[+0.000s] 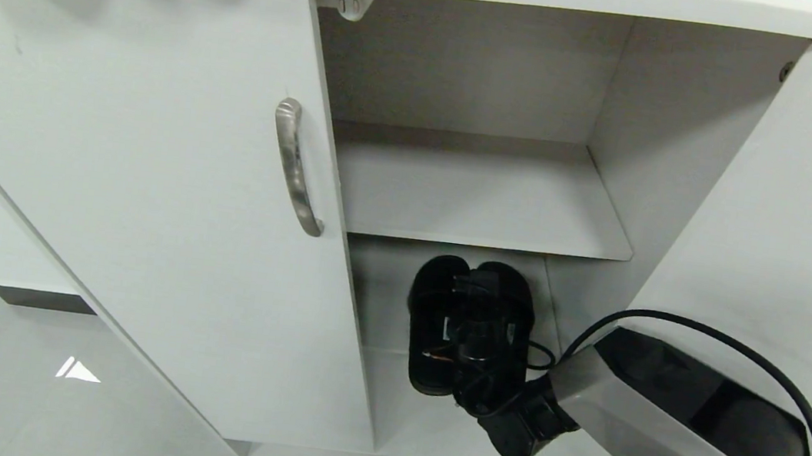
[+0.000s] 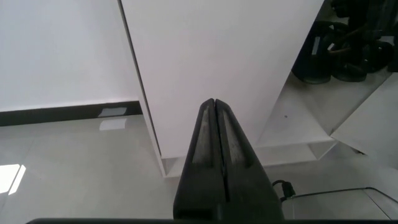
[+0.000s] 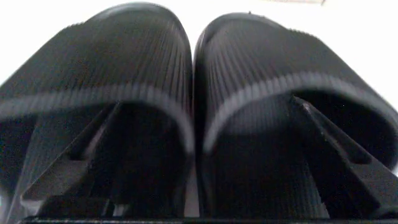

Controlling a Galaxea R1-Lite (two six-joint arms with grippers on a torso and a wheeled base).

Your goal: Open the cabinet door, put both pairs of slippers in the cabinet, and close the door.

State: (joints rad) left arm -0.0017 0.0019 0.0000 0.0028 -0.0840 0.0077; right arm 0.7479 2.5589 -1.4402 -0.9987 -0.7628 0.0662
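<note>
Left gripper (image 2: 214, 102): I see its fingers pressed flat together with nothing between them. It hangs above the pale floor (image 2: 68, 168), pointing at the white cabinet front.
Right gripper (image 1: 473, 360): it comes in low from the near right, into the open right half of the cabinet (image 1: 472, 66). Its fingers (image 3: 68, 168) are spread wide, one tucked under each strap. I cannot tell whether they press on anything.
Slippers (image 1: 435, 309): one black pair lies side by side, touching, on the floor of the bottom compartment (image 1: 412, 426). Their long axis runs near to far. The heels face me and the gripper, and the toes point at the cabinet's back wall. Up close I see ribbed straps (image 3: 124, 56) arching over both.
Right door (image 1: 801, 230): swung open, on the right of the arm.
Left door (image 1: 137, 148): closed, with its metal handle (image 1: 297, 168) upright along the inner edge.
Shelf (image 1: 480, 191): above and beyond the slippers, running across the open half.
</note>
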